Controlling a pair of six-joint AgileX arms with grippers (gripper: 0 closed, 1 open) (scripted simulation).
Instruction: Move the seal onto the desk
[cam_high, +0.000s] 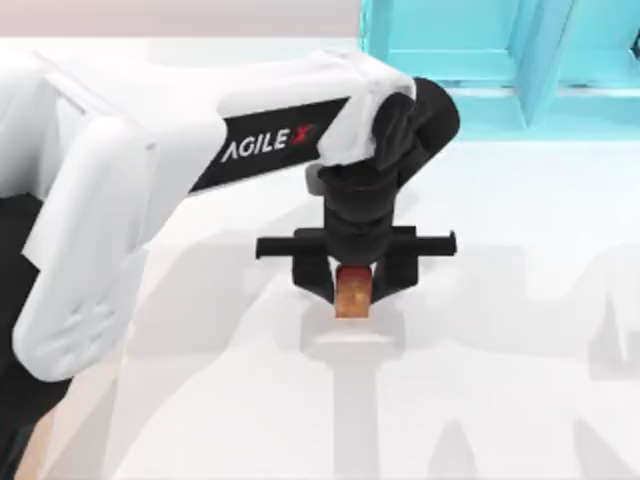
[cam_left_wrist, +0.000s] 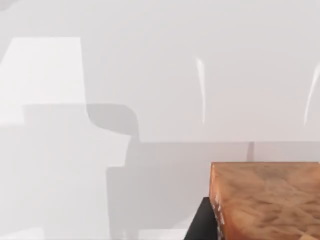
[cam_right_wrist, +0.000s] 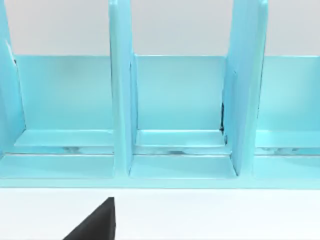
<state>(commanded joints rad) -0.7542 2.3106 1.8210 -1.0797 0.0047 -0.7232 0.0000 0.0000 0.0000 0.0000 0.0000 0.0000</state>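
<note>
The seal (cam_high: 352, 298), a tan-orange block with a dark red top, hangs upright between the black fingers of my left gripper (cam_high: 352, 290) over the middle of the white desk (cam_high: 520, 300). The fingers press against both of its sides, so the gripper is shut on it. In the left wrist view the seal's tan-orange body (cam_left_wrist: 265, 200) is close up, with one black finger (cam_left_wrist: 201, 226) against its side and the desk (cam_left_wrist: 150, 75) beyond. I cannot tell whether the seal touches the desk. My right arm is parked facing the shelf, with one dark finger (cam_right_wrist: 97, 225) showing.
A turquoise shelf unit (cam_high: 480, 60) stands at the back right of the desk, and its open compartments (cam_right_wrist: 177, 100) face the right wrist camera. A strip of light wood (cam_high: 35, 445) shows at the lower left under my left arm. Grey shadows lie across the desk.
</note>
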